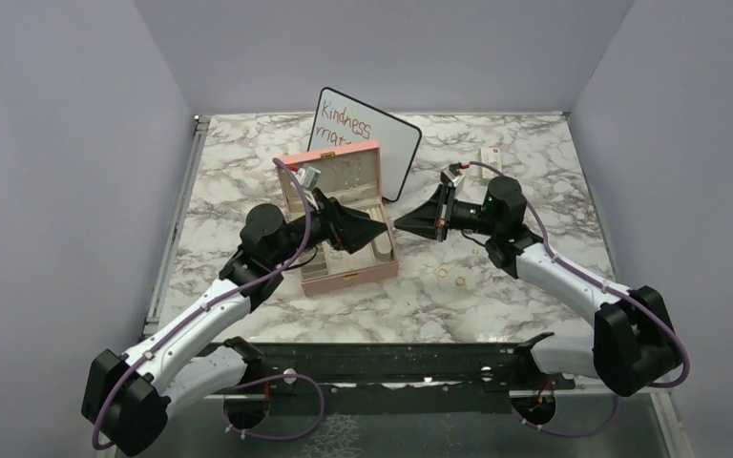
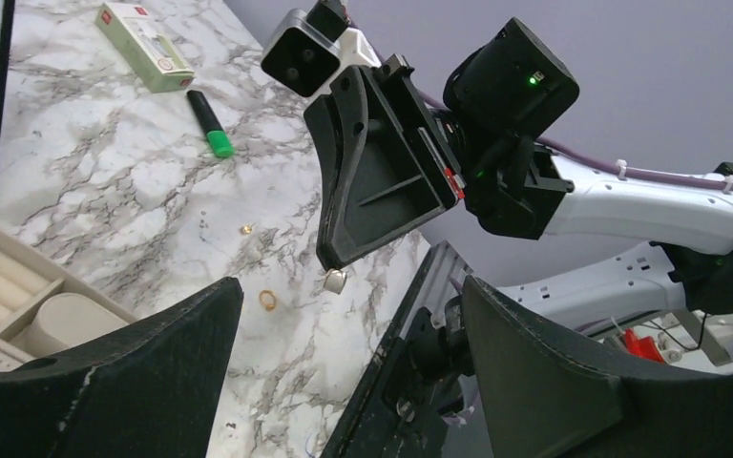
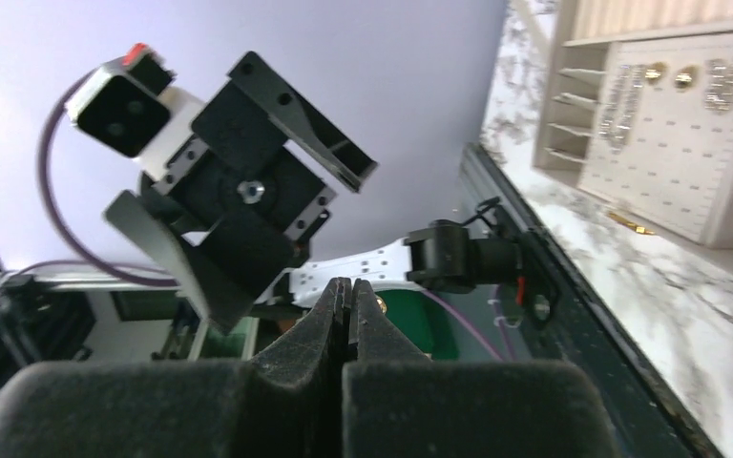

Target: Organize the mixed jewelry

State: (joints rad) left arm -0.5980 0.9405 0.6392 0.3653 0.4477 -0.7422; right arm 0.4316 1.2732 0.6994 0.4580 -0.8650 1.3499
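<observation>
In the top view, the open pink jewelry box (image 1: pixel 348 277) is seen near the middle of the marble worktop (image 1: pixel 248 162), with a whiteboard (image 1: pixel 396 157) propped at its 1 o'clock. 2 gold rings (image 1: pixel 450 276) lie on the bare marble at the box's 4 o'clock, apart from it. A white-green packet (image 1: pixel 490 157) lies at 1 o'clock from the right end effector (image 1: pixel 403 223).

The left arm is stretched from 7 o'clock toward the centre, and the left end effector (image 1: pixel 367 229) is held above the box's tray, aimed at 3 o'clock. The right arm is reached in from 5 o'clock with its end effector aimed at 9 o'clock. The 2 tips face each other, near but apart.

In the left wrist view the left end effector's (image 2: pixel 351 298) fingers are seen spread wide, with nothing between them. Also shown there are a green marker (image 2: pixel 210 124) beside the packet (image 2: pixel 143 46), 1 of the gold rings (image 2: pixel 267 300), a tinier gold bit (image 2: pixel 245 229), and a small silvery piece (image 2: pixel 335 281) just under the right end effector's (image 2: pixel 332 252) tip. Whether that piece is touched cannot be told.

Only in the right wrist view are the right end effector's (image 3: pixel 348 291) fingers seen pressed together, with nothing visible between them. Earrings (image 3: pixel 685 74) are pinned to the box's perforated panel (image 3: pixel 659 162), and a gold bar-like piece (image 3: pixel 630 222) lies on the marble beside it.
</observation>
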